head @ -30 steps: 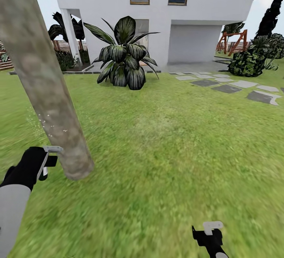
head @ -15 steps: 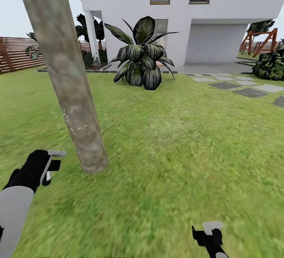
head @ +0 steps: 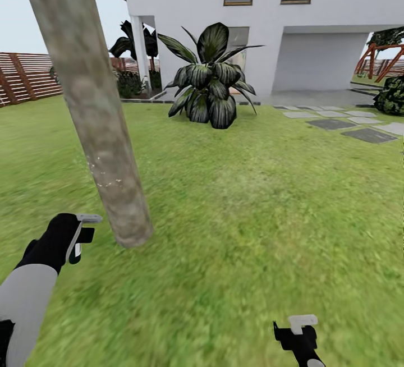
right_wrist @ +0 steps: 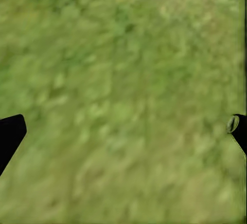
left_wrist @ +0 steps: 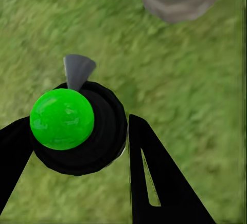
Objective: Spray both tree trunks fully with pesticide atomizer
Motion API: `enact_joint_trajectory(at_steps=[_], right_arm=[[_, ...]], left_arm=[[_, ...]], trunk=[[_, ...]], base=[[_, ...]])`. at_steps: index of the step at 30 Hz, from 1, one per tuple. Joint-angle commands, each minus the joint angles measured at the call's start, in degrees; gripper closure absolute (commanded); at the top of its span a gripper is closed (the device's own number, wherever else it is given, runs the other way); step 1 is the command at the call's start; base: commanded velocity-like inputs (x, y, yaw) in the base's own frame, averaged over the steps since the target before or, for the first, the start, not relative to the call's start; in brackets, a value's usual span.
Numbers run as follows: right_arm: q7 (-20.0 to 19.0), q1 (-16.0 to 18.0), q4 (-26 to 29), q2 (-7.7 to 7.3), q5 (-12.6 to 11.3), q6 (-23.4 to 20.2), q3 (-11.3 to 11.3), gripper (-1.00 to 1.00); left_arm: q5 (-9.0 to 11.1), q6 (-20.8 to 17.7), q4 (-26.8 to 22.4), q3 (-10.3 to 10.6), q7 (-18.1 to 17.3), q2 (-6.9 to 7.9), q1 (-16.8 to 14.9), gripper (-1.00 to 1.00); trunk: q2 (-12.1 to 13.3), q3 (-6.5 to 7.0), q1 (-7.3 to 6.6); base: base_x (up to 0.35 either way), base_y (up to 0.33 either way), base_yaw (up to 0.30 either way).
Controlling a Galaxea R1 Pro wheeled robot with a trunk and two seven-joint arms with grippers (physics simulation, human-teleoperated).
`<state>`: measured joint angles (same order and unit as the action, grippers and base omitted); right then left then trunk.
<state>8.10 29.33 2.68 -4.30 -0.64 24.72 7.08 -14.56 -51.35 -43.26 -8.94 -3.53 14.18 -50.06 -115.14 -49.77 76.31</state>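
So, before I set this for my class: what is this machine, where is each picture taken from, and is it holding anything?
It is a simulated two-armed robot on wheels, steered by a person. The large picture comes from its head camera, looking over a lawn toward a white house, with a leaning tree trunk close by. The other two come from cameras beside each gripper, looking along its fingers. The left gripper holds a sprayer, black and round with a green knob and grey nozzle, near the trunk's foot. The right gripper is open, with grass beneath.
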Motion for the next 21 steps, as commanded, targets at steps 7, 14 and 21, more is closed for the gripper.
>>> enact_joint_trajectory(at_steps=[7, 14, 21], right_arm=[[0.3, 0.0, 0.0, 0.00, -0.1, 0.1, 0.5, -1.00], [0.3, 0.0, 0.0, 0.00, -0.1, 0.1, 0.5, -1.00], [0.3, 0.0, 0.0, 0.00, -0.1, 0.1, 0.5, -1.00]], left_arm=[[-0.5, -0.2, -0.3, -1.2, -0.3, -0.01, 0.0, 1.00], [-0.5, -0.2, -0.4, -1.5, -0.3, -0.04, 0.0, 1.00], [-0.4, -0.7, -1.2, -1.5, -0.5, -0.20, -1.0, 1.00]], trunk=[[0.0, -0.05, -0.01], [0.0, -0.05, -0.01], [0.0, -0.05, -0.01]], base=[[0.019, -0.272, 0.000], [0.138, -0.261, 0.000], [0.182, -0.216, 0.089]])
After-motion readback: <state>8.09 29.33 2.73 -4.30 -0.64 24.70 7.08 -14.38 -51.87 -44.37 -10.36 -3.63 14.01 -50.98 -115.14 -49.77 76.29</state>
